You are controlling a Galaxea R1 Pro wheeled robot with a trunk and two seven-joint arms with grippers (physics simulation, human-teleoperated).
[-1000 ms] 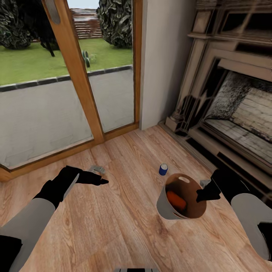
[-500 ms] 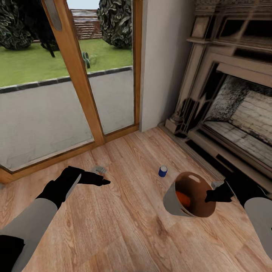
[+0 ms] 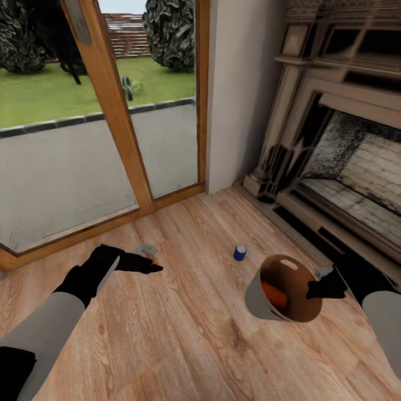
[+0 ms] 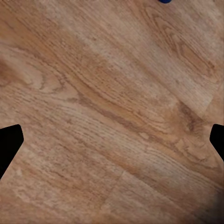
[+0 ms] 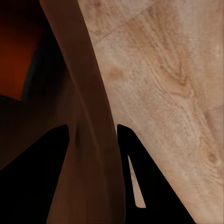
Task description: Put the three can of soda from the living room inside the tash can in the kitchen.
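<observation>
The tash can [image 3: 257, 295] hangs tilted at the right, just above the wood floor [image 3: 184, 334], with an orange can of soda [image 3: 274, 295] inside it. The right gripper [image 3: 318, 289] is closed on its near-right rim, one finger inside and one outside. The blue can of soda [image 3: 240, 252] stands just beyond the bin. The left gripper [image 3: 146, 263] hovers wide open and holds nothing. I think the bin should be kept level, so the orange can does not roll out.

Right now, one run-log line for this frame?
room: living room | right gripper: shut on bin rim | in bin: orange can | blue can: upright on floor | left gripper: open, empty
</observation>
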